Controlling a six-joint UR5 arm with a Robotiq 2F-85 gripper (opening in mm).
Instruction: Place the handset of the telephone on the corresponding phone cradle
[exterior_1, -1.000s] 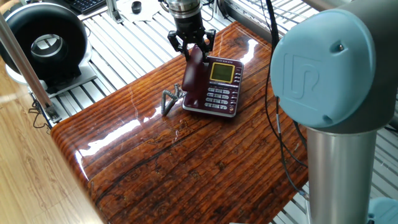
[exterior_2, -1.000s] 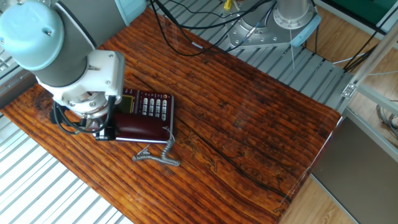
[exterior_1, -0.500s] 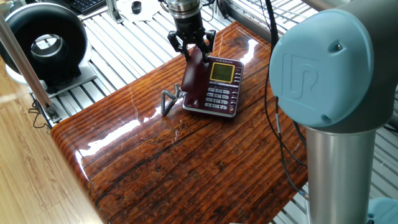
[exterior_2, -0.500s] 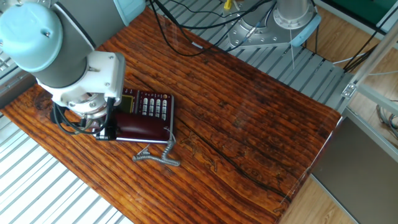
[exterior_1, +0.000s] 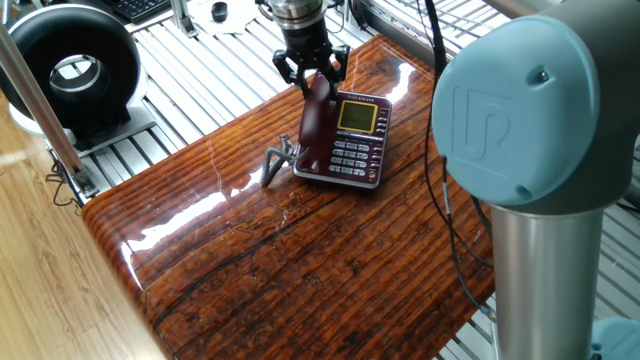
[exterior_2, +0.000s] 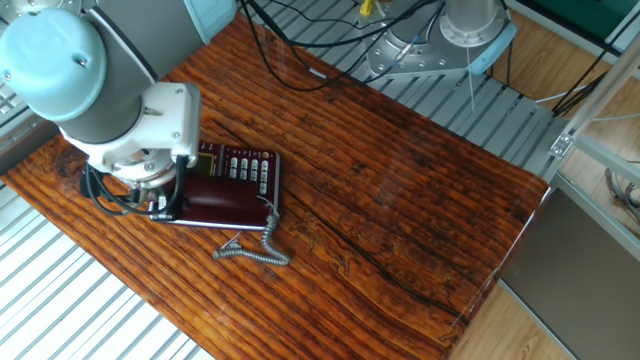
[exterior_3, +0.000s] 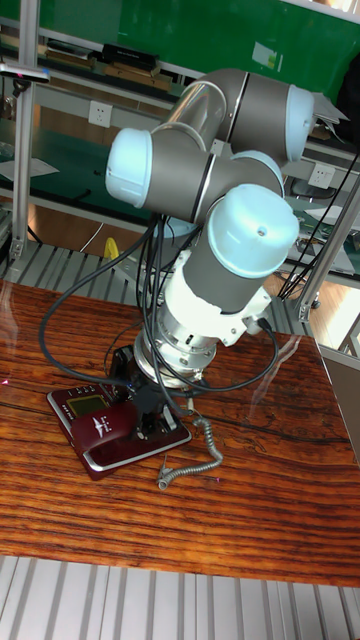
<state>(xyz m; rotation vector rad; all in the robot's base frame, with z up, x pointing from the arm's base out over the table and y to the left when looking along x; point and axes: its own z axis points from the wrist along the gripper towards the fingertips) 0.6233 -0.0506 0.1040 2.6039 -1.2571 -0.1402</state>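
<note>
The dark maroon telephone (exterior_1: 355, 140) stands on the wooden table (exterior_1: 300, 270), its yellow-green screen (exterior_1: 356, 117) facing up. The handset (exterior_1: 315, 125) lies lengthwise along the telephone's left side, over the phone cradle, which it hides. My gripper (exterior_1: 310, 72) is shut on the handset's far end, one finger on each side. In the other fixed view my wrist covers that end of the handset (exterior_2: 225, 203). The grey coiled cord (exterior_1: 277, 163) trails onto the table beside the telephone. The tall fixed view shows the handset (exterior_3: 108, 430) on the telephone (exterior_3: 75, 408) under my wrist.
A black round device (exterior_1: 75, 65) stands off the table at the far left. My arm's big blue joint (exterior_1: 520, 100) blocks the near right. Black cables (exterior_2: 300, 70) and my own arm's base (exterior_2: 470, 30) lie beyond the table's far edge.
The gripper and handset have shifted slightly sideways toward the keypad, bringing the handset more in line with the telephone's left side. The cord has followed a little.
</note>
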